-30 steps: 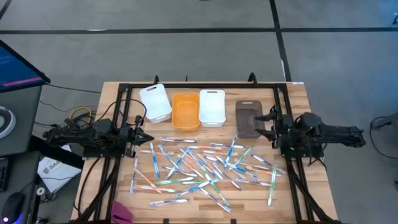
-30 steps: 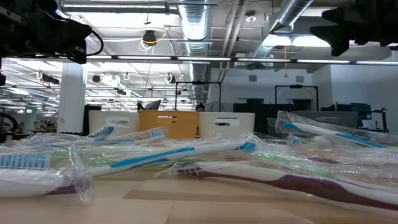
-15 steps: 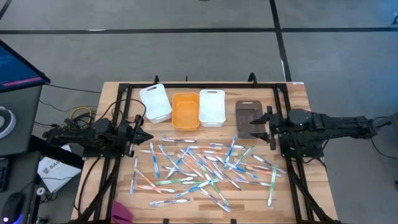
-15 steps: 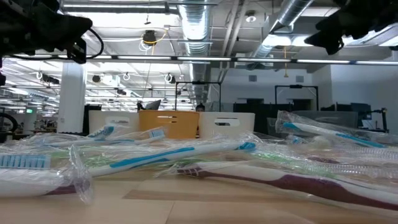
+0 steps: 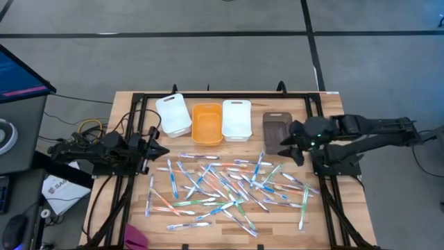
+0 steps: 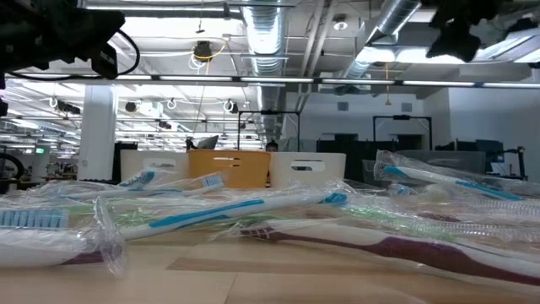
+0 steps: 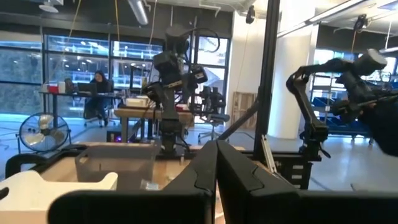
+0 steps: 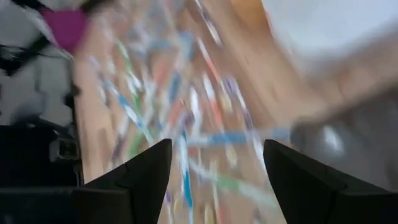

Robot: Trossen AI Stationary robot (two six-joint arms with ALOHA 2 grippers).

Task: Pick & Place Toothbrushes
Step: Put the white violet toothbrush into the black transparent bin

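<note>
Many toothbrushes (image 5: pixel 222 184), mostly blue and white with some green and orange, lie scattered flat on the wooden table; in the low view the toothbrushes (image 6: pixel 253 211) show in clear wrappers. My right gripper (image 5: pixel 288 149) is open, above the table at the pile's far right corner, just near the dark bin. In the right wrist view the gripper (image 8: pixel 217 180) looks down on the blurred pile (image 8: pixel 186 124). My left gripper (image 5: pixel 161 149) hovers at the pile's left edge; the left wrist view shows this gripper (image 7: pixel 216 168) shut and empty.
Four bins stand in a row at the far side: white (image 5: pixel 173 114), orange (image 5: pixel 207 123), white (image 5: pixel 236 119), dark (image 5: pixel 276 132). Black frame rails (image 5: pixel 132 180) run along both table sides. A purple object (image 5: pixel 137 236) lies at the near left edge.
My right arm has reached out from the table's right side toward the left, bringing its gripper from beside the dark bin toward the pile's far right corner and tipping it down at the table. The toothbrushes have not moved.
</note>
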